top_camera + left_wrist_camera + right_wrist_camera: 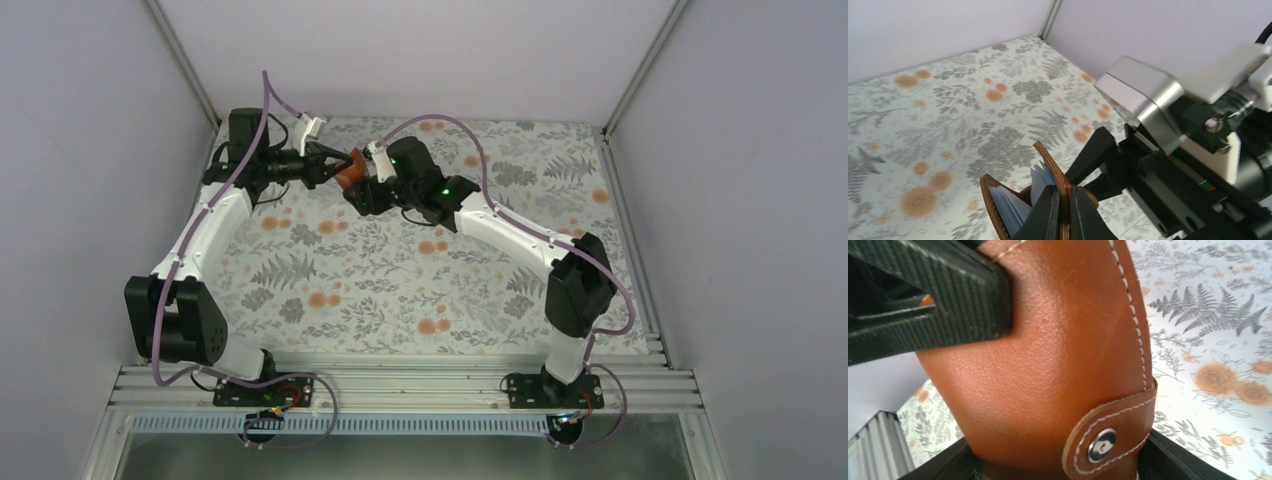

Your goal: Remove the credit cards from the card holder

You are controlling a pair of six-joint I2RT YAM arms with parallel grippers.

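Observation:
The card holder (pixel 350 168) hangs in the air over the back of the table, between both arms. Its rust-brown outside (pixel 1048 340) fills the right wrist view, the closing tab (pixel 1103 442) with its metal snap at the bottom. My left gripper (pixel 1064 192) is shut on one leather flap; the holder (pixel 993 210) gapes open beside it, showing pale blue-grey pockets. My right gripper (pixel 1058 462) is opening its jaws around the holder's folded end. The left gripper's ribbed finger (pixel 923 290) presses the leather at top left. The credit cards are hidden.
A floral mat (pixel 400 280) covers the table below the arms. White walls and aluminium posts (pixel 630 70) close in the back and sides. The right arm's camera housing (pixel 1143 97) sits close beside the left fingers.

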